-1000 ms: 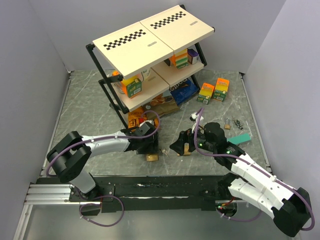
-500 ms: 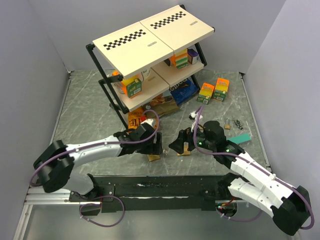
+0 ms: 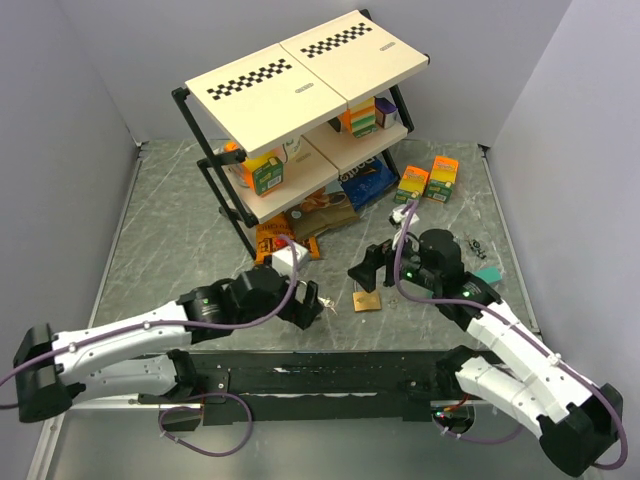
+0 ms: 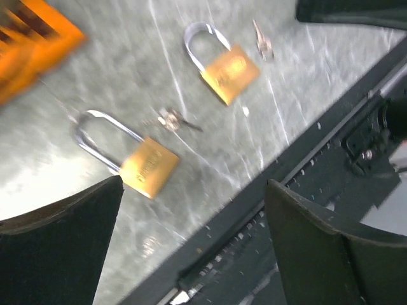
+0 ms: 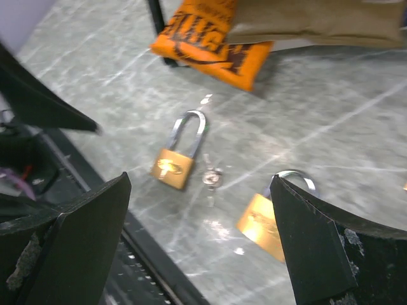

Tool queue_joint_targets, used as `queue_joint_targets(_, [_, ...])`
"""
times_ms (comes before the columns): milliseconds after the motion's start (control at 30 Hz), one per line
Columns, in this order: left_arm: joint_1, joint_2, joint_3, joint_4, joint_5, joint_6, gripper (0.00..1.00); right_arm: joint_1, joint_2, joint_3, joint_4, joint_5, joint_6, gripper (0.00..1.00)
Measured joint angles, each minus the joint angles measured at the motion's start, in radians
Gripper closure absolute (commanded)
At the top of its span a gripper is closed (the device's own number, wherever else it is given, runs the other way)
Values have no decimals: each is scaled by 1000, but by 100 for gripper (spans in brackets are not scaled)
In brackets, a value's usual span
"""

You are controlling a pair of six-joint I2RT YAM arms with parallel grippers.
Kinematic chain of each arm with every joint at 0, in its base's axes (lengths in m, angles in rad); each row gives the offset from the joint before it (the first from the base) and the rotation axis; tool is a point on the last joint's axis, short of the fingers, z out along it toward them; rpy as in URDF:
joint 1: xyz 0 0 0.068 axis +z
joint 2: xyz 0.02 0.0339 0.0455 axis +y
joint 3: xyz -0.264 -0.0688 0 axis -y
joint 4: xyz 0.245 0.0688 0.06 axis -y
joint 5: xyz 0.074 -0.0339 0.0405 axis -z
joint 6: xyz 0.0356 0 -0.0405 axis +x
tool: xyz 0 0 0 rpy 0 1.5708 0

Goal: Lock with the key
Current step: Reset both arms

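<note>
On the grey marbled table (image 3: 160,215), just ahead of the arm bases, two brass padlocks are lying flat. A small key (image 4: 173,119) is resting between them, apart from both. The left padlock (image 4: 147,166) is sitting under the left gripper (image 4: 194,184). The right padlock (image 4: 227,71) is lying near the right gripper (image 5: 200,180), with a second small key (image 4: 262,43) just beside it. Both grippers are hovering above the table with jaws spread wide, gripping nothing.

The step in hand is probably lifting the open grippers away from the padlocks. Because a key is thin and lying flat, the fingertips should later be coming straight down astride its head, closing gently so it does not skid. The other gripper would best be steadying a padlock body, keyhole facing outward. The blurred views are not showing whether either shackle is latched.
</note>
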Motion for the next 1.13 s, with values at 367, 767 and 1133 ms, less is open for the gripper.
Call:
queue_joint_targets(367, [346,-248,45,-154,42,124,4,-108,-107,52,-95,87,-136,1])
queue_joint_targets(767, [935,-343,193,-249,101,225,4,-321,-164,46,-120,90,-150,1])
queue_joint_targets(1133, [956,-373,203,-354,-28,314,4,-439,-306,-19,-159,35,-144,1])
